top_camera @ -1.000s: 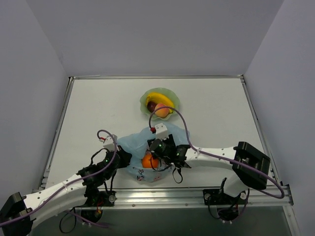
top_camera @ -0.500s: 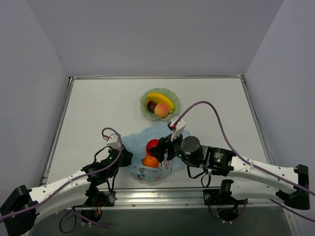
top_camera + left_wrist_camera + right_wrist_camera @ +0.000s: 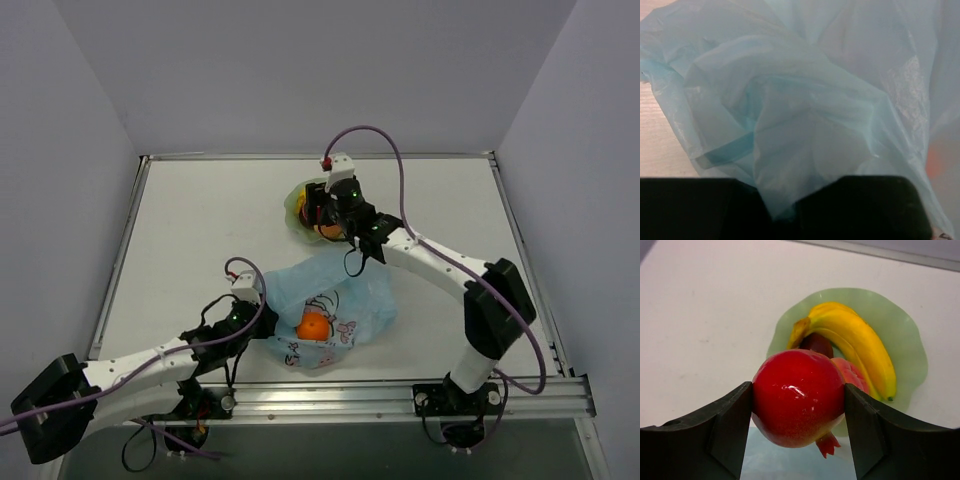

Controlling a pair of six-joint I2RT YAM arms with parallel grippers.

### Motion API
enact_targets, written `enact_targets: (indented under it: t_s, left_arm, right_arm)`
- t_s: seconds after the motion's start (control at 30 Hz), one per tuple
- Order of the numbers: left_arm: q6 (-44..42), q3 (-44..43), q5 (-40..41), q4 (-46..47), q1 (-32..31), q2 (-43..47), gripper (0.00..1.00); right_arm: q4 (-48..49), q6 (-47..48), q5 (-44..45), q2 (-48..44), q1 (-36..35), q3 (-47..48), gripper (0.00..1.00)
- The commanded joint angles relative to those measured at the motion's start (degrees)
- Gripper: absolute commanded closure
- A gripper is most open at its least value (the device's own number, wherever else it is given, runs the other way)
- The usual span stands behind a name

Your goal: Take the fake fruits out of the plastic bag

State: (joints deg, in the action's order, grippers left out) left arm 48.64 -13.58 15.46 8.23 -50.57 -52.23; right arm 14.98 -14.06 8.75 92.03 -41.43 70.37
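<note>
Since the earlier frame, our right gripper [image 3: 322, 212] has travelled from the crinkly translucent light-blue plastic bag [image 3: 352, 298] to a position above the pale green scalloped bowl [image 3: 910, 340], jaws clamped on the glossy red plastic pomegranate [image 3: 798, 405]. We find the yellow banana [image 3: 855, 337] and peach-coloured fruit [image 3: 856, 379] in the bowl. Our left gripper [image 3: 258, 320] pinches a fold of the bag. The glossy orange plastic fruit [image 3: 314, 326] lies inside the bag on the white counter [image 3: 200, 230].

No words, brand names or numbers can be read anywhere. The plastic bag [image 3: 350, 292] carries only a cartoon print [image 3: 322, 322] with pink marks, without legible lettering.
</note>
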Motion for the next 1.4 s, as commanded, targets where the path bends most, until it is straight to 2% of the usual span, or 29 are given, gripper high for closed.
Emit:
enact_targets:
  t_s: [0.0, 0.13, 0.27, 0.33, 0.37, 0.4, 0.5, 0.7, 0.87, 0.93, 0.97, 1.07, 1.1, 1.13, 1.17, 1.27, 1.37]
  left_arm:
    - [-3.6, -2.4, -2.5, 6.3, -0.5, -3.3, 0.98]
    - [-5.0, -2.8, -3.7, 8.8, -0.5, -6.2, 0.98]
    - [-4.7, -1.9, -4.2, 9.3, -0.5, -5.4, 0.98]
    - [-4.7, -1.8, -3.6, 8.5, -0.5, -3.9, 0.98]
    - [-4.8, -1.8, -3.3, 7.7, -0.4, -3.3, 0.98]
    - [-4.9, -1.7, -3.0, 7.4, -0.4, -2.2, 0.98]
    - [-4.9, -2.0, -2.5, 6.1, -0.4, -0.1, 0.98]
    - [-3.8, -2.6, -1.9, 3.6, -0.4, 3.6, 0.98]
    - [-2.6, -4.2, -0.8, 0.7, -0.4, 5.1, 0.98]
    - [-2.1, -4.7, -0.6, 0.1, -0.4, 5.6, 0.98]
    - [-1.8, -5.3, -0.5, -0.6, -0.4, 5.6, 0.98]
    - [-0.7, -6.1, 0.1, -2.1, -0.4, 6.3, 0.98]
    - [0.2, -6.2, 0.6, -2.9, -0.4, 6.7, 0.98]
    - [0.6, -6.0, 1.1, -4.2, -0.4, 7.3, 0.98]
    - [1.1, -5.3, 1.8, -4.6, -0.4, 8.9, 0.97]
    - [3.7, -4.2, 3.3, -7.0, -0.4, 12.6, 0.98]
    - [5.5, -3.6, 4.1, -8.8, -0.4, 14.5, 0.98]
  right_arm:
    - [3.4, 4.7, -0.4, 6.3, 0.8, 4.4, 0.62]
    - [4.2, 4.5, -2.1, 12.9, 3.6, 7.9, 0.62]
    - [4.6, 4.4, -1.4, 16.6, 4.3, 10.0, 0.61]
    - [4.8, 3.6, -1.3, 18.0, 4.3, 10.1, 0.54]
    - [4.8, 3.2, -0.6, 18.1, 4.3, 10.1, 0.46]
    - [4.2, 2.4, 0.6, 17.9, 4.3, 10.1, 0.33]
    - [4.0, 2.1, 3.4, 15.3, 4.3, 9.4, 0.15]
    - [0.2, 1.9, 3.1, 10.9, 4.4, 8.9, 0.06]
    - [-1.4, 2.4, 3.7, 4.1, 3.5, 5.6, 0.07]
    - [-2.6, 3.2, 5.2, -1.8, 1.4, 4.5, 0.08]
    - [-4.2, 3.8, 5.9, -6.4, 0.4, 3.5, 0.09]
    - [-8.4, 5.7, 7.1, -15.3, -6.0, 1.4, 0.21]
    - [-9.3, 4.9, 6.5, -17.3, -10.1, -0.6, 0.33]
    - [-10.1, 4.1, 5.3, -19.2, -12.2, -2.1, 0.41]
    - [-11.3, 3.1, 4.9, -22.7, -14.4, -3.9, 0.59]
    - [-11.3, -4.1, 4.2, -27.8, -23.1, -15.3, 0.80]
    - [-11.0, -8.8, 4.6, -29.4, -29.5, -20.9, 0.87]
